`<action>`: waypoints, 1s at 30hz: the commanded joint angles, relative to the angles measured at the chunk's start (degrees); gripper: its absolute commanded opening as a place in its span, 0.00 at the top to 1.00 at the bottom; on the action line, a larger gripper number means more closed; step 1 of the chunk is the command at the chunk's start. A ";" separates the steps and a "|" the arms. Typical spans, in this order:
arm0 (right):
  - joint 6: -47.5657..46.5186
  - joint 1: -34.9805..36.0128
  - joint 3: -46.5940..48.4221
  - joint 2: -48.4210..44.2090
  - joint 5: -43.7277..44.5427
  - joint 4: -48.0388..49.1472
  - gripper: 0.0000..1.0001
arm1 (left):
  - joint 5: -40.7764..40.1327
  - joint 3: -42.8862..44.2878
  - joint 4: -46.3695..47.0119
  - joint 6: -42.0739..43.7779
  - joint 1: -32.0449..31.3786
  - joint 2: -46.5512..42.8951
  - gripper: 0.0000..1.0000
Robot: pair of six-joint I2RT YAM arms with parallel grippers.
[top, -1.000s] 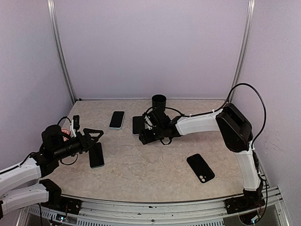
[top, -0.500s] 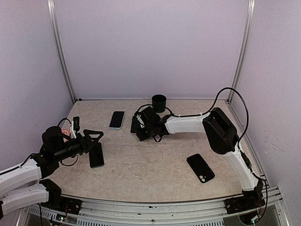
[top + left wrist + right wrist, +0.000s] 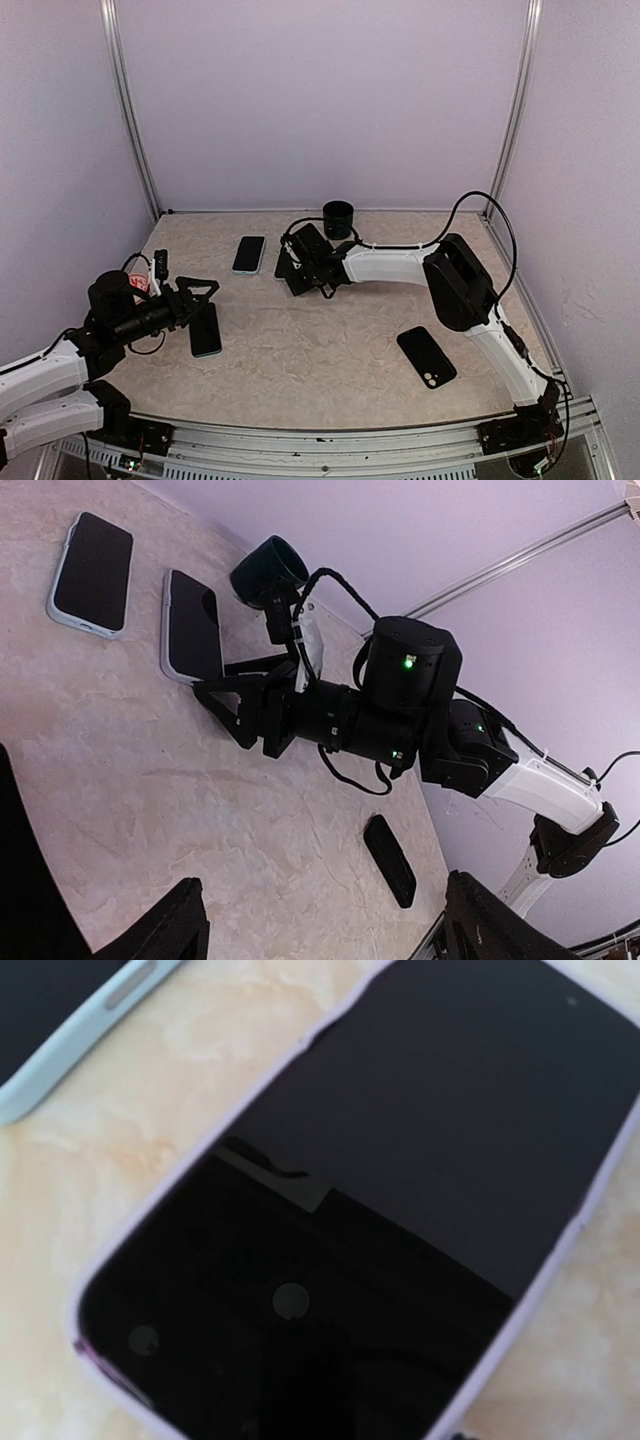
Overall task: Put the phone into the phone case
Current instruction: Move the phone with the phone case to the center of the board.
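Note:
A dark-screened phone [image 3: 400, 1160] lies in a pale lilac case at the back middle of the table [image 3: 285, 262]. It fills the right wrist view. My right gripper [image 3: 297, 272] is down over its near end. Its own fingers do not stand out against the black screen, so I cannot tell whether they grip or only touch. The left wrist view shows that gripper [image 3: 232, 680] at the phone's [image 3: 190, 625] near end. My left gripper [image 3: 203, 292] hovers open at the left with nothing in it, its fingers [image 3: 185, 920] wide apart.
A phone in a light blue case [image 3: 249, 254] lies just left of the lilac one. Another dark phone [image 3: 205, 330] rests by my left gripper. A black phone-shaped slab [image 3: 427, 357] lies front right. A black cup [image 3: 338, 216] stands at the back.
My right gripper has moved left and back onto the lilac-cased phone, and its jaws have narrowed. The phone has shifted slightly left. The left arm has not moved.

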 commanded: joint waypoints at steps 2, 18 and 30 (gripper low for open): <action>0.86 -1.48 0.50 2.36 3.79 -3.06 0.45 | -0.16 -0.90 0.35 -0.68 0.43 -0.91 0.20; -1.16 1.52 -11.42 -10.10 2.38 2.47 0.08 | -11.52 3.11 -18.73 -2.00 0.27 2.06 0.01; 5.33 5.26 -32.88 -28.37 -14.18 13.76 0.01 | -22.38 3.65 -24.28 -5.90 0.07 7.02 0.01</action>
